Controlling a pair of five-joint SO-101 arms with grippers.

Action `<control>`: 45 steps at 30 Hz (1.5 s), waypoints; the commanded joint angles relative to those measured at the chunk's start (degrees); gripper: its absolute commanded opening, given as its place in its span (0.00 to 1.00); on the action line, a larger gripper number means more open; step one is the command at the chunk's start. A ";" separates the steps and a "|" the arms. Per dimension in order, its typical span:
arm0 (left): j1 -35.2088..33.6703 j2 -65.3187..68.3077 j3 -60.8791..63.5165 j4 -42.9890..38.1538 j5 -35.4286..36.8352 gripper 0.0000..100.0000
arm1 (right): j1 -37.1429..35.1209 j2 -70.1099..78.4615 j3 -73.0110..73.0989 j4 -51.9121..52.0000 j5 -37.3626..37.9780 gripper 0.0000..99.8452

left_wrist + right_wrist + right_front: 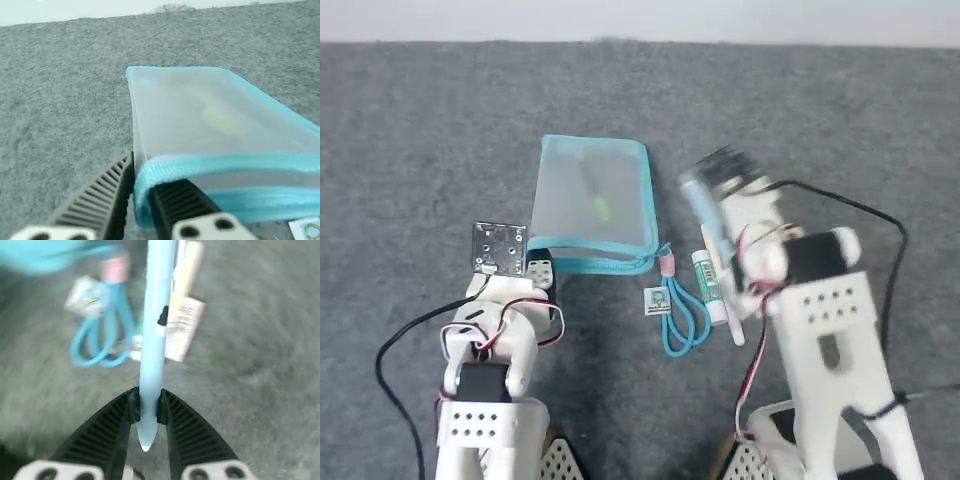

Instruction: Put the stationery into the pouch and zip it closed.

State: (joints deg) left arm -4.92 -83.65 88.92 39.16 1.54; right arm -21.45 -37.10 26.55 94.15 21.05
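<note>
left gripper (141, 172) clamped on pouch (210, 120) corner | right gripper (148, 407) pinching blue pen (156, 310) between jaws

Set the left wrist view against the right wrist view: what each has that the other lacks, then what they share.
Left wrist view adds: the left pincer clamped on the pouch at its zip edge, a yellow-green item inside. Right wrist view adds: the right pincer gripping a light blue pen, a blue cord loop beyond. Shared: the grey mat and the tag.
</note>
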 commanded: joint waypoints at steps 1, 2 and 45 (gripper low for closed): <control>0.00 -0.70 -1.54 -4.13 -0.44 0.01 | -8.48 -4.18 -2.99 3.65 3.87 0.01; 0.00 -0.70 -1.63 -4.13 -0.44 0.01 | -10.33 -4.70 -2.99 4.26 4.40 0.01; 0.44 -0.70 -2.24 -3.25 0.18 0.01 | -9.27 42.95 -44.84 8.57 -11.43 0.01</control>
State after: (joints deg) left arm -4.57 -83.65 88.92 37.23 2.59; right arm -31.74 5.98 -12.13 100.40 12.26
